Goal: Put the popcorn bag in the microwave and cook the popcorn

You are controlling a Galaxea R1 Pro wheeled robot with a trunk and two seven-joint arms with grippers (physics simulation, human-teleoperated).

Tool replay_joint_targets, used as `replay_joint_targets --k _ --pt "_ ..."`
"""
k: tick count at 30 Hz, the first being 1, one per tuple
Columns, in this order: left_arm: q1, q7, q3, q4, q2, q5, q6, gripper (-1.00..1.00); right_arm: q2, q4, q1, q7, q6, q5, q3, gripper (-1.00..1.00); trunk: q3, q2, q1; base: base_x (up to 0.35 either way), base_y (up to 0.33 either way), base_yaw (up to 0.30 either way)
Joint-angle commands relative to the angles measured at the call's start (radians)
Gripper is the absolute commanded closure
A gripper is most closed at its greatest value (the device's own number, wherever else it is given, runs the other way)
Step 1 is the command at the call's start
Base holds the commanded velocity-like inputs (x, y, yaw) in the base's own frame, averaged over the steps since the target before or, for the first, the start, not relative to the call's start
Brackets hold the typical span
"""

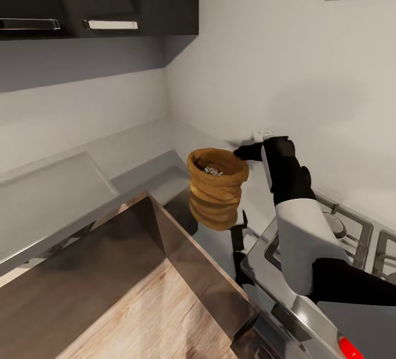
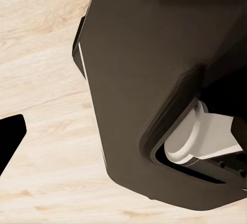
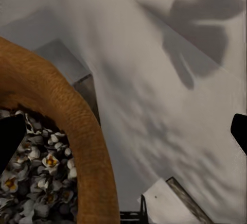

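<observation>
Right gripper (image 1: 246,153) is open around the bag (image 1: 216,188) rim, the bag standing on the worktop (image 1: 137,155); a tilt could spill popcorn (image 1: 213,170).

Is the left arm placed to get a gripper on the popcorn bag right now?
Probably not. The popcorn bag stands on the worktop by the open right gripper near the wall, while the left wrist view faces wood floor beside a dark robot part.
</observation>
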Motion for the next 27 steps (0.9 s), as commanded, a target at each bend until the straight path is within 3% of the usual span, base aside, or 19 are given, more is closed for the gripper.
replay_joint_targets --k 1,14,23,27 --pt "0.0 0.001 0.001 0.0 0.0 0.002 -0.003 -1.0 0.002 -0.007 -0.001 0.009 0.003 0.01 -0.003 -1.0 -0.001 -0.001 0.0 0.0 0.0 0.0" --pt "0.0 0.001 0.001 0.0 0.0 0.003 -0.003 -1.0 0.001 0.036 0.001 0.001 -0.013 0.006 -0.003 -1.0 -0.001 -0.001 0.0 -0.038 0.0 0.0" --pt "0.0 0.001 0.001 0.0 0.0 0.003 -0.003 -1.0 0.001 0.162 0.001 -0.068 -0.193 0.005 -0.005 -1.0 -0.001 -0.001 0.0 0.0 0.0 0.0" --pt "0.0 0.001 0.001 0.0 0.0 0.003 -0.003 -1.0 0.0 0.165 0.001 -0.073 -0.211 0.006 -0.048 -1.0 -0.001 -0.001 0.0 0.0 0.0 0.0"
